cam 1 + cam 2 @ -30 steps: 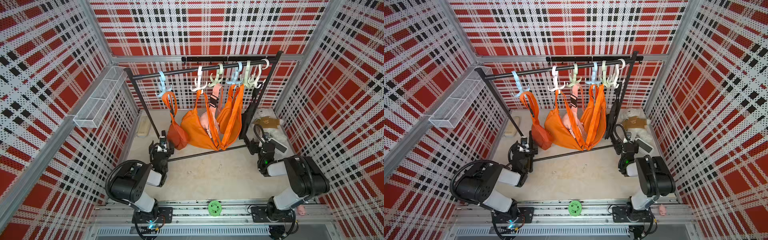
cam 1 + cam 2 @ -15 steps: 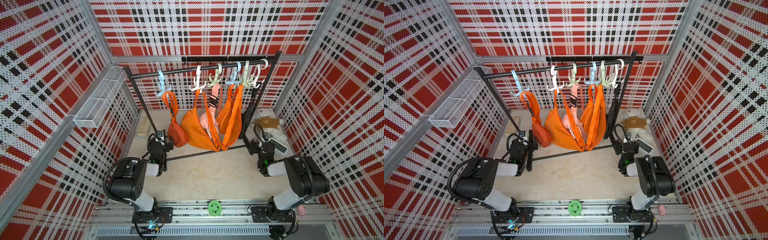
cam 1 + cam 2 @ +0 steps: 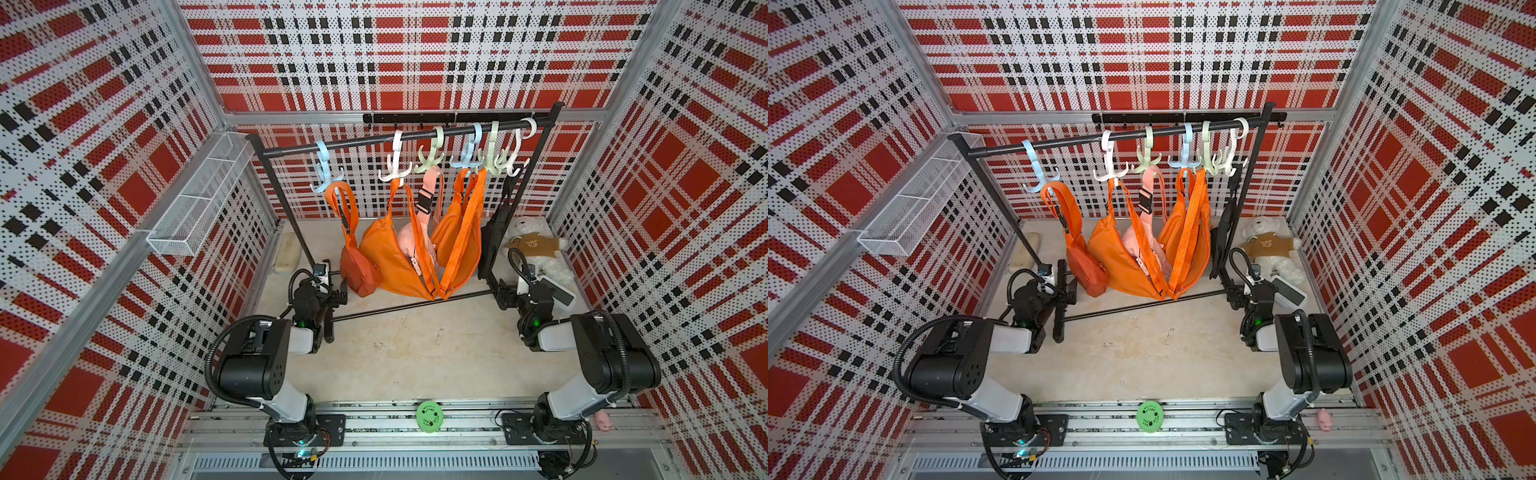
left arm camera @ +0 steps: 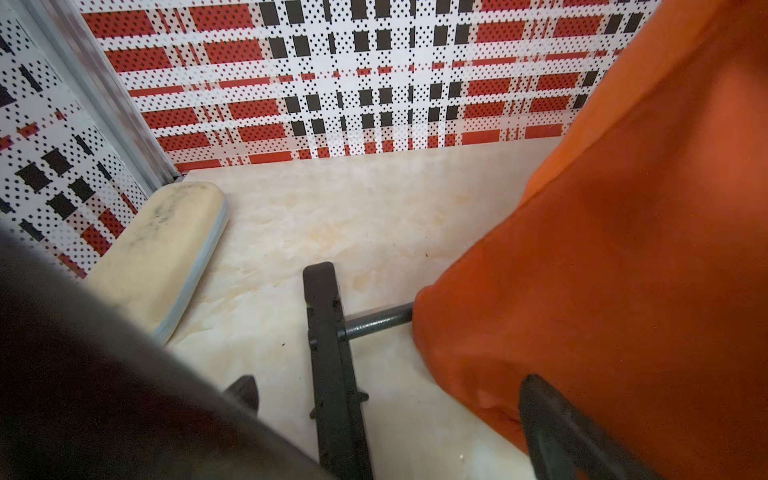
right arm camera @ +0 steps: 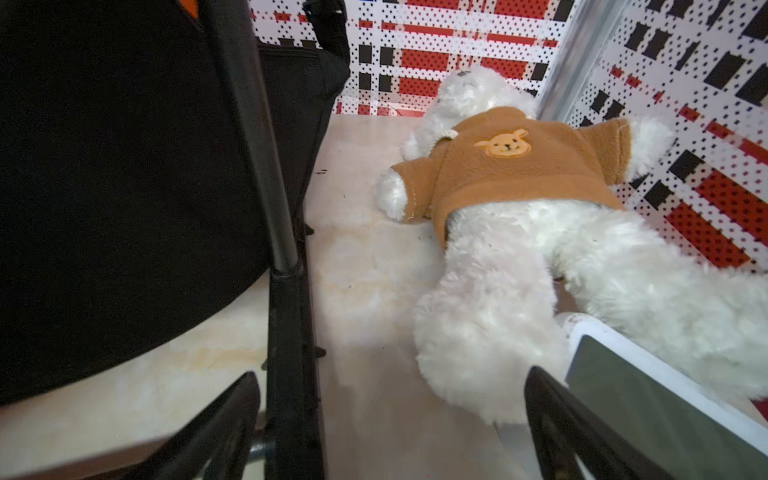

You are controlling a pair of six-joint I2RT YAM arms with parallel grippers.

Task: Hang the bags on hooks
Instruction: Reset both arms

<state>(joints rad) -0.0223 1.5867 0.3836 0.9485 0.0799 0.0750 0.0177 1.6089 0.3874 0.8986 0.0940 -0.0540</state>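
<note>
A small dark-orange bag (image 3: 359, 266) hangs by its strap from the light-blue hook (image 3: 326, 180) at the left end of the black rail (image 3: 374, 141). It shows in both top views, with the bag (image 3: 1086, 266) low beside the rack's left foot. My left gripper (image 3: 332, 291) stands open just left of it, low over that foot. In the left wrist view the foot bar (image 4: 332, 374) lies between the fingers of the left gripper (image 4: 390, 386), and the orange bag (image 4: 602, 270) fills the side by one finger (image 4: 548, 415). My right gripper (image 3: 505, 293) is open at the rack's right foot (image 5: 286, 353), holding nothing.
Two large orange bags (image 3: 399, 257), a pink bag (image 3: 411, 245) and a black bag (image 3: 494, 232) hang from other hooks. A white teddy bear (image 3: 532, 245) and a white device (image 3: 559, 291) lie at back right. A cream pad (image 4: 162, 257) lies back left. A wire basket (image 3: 199, 195) is mounted on the left wall.
My left gripper has shifted a little toward the back along the rack's left foot, staying open. The small orange bag has swayed slightly. The right arm has moved only slightly.
</note>
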